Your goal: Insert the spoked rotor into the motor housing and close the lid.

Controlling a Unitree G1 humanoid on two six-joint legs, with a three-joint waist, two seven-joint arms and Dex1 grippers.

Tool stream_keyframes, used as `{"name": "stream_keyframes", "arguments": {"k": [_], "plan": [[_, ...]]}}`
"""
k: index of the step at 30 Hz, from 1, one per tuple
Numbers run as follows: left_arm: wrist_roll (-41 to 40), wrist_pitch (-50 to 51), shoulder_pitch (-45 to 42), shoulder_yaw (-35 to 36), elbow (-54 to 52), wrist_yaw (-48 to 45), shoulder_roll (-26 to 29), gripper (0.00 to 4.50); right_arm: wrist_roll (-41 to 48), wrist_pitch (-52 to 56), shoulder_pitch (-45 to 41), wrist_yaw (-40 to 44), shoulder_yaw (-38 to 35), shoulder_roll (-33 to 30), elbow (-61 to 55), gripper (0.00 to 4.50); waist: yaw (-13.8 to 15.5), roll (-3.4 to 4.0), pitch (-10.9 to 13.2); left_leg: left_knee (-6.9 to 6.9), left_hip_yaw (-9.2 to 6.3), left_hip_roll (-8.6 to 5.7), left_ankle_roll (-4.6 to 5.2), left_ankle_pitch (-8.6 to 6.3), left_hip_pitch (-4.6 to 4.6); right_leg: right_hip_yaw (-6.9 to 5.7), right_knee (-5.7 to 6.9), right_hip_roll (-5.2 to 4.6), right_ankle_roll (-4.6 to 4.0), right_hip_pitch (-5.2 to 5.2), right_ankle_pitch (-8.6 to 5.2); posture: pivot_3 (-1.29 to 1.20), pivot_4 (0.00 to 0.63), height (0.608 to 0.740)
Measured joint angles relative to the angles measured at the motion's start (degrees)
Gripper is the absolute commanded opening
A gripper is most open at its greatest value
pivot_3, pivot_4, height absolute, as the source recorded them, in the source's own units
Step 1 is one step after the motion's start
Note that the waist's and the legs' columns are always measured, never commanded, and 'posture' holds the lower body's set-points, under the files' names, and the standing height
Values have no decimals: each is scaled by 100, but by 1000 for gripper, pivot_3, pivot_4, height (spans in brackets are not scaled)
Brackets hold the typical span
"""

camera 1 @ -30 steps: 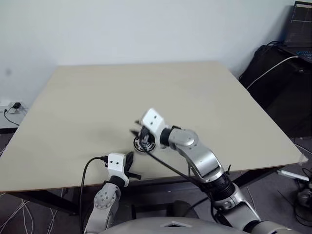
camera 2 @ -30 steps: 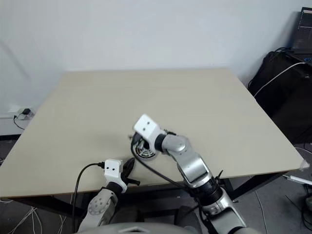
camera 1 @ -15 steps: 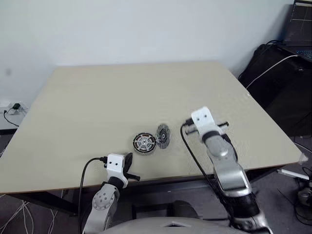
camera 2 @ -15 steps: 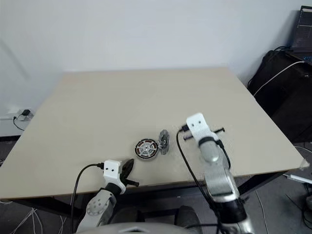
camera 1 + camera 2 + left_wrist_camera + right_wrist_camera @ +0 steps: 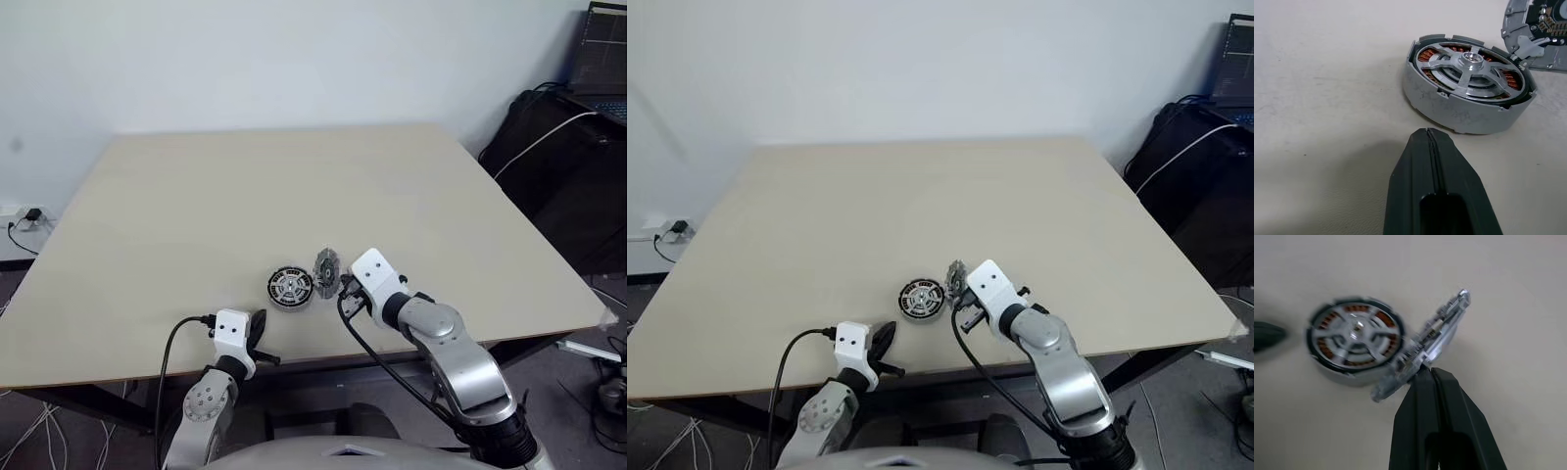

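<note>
Both sets of fingers pressed shut, empty. Spoked rotor (image 5: 1469, 66) seated in motor housing (image 5: 1449, 105) just ahead of left fingers (image 5: 1428, 142); lid (image 5: 1422, 345) propped upright at right fingers' (image 5: 1426, 379) tips.

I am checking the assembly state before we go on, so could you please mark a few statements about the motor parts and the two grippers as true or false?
1. The spoked rotor already sits inside the motor housing. True.
2. The lid lies flat and closed on top of the housing. False: it stands tilted up on edge beside the housing, leaving the rotor uncovered.
3. The right gripper has its fingers shut, with the tips right at the lid. True.
4. The left gripper is clamped on the housing. False: it is shut on nothing and hangs just short of the housing.
5. The housing stands on a red tray. False: it rests directly on the beige table.
</note>
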Motion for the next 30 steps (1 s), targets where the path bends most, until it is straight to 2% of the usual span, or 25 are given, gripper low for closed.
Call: {"name": "stream_keyframes", "arguments": {"k": [17,24,30], "plan": [[2,1,6,25,-9,49,16,0,501,-491,-494,119,444,209,792,36,6,-3,-5,1,0,1,-4,-2,4,0,5,1,0,5,0,0,0,740],[3,1,8,22,-17,50,36,0,528,-844,-731,126,890,496,1696,36,19,-2,-8,3,0,1,-6,-3,5,-2,6,-1,0,7,2,0,0,740],[3,2,9,23,-25,59,32,0,444,-1150,-825,2,995,771,2622,36,8,-1,-8,2,2,2,0,0,2,1,6,2,0,2,2,0,0,740]]}}
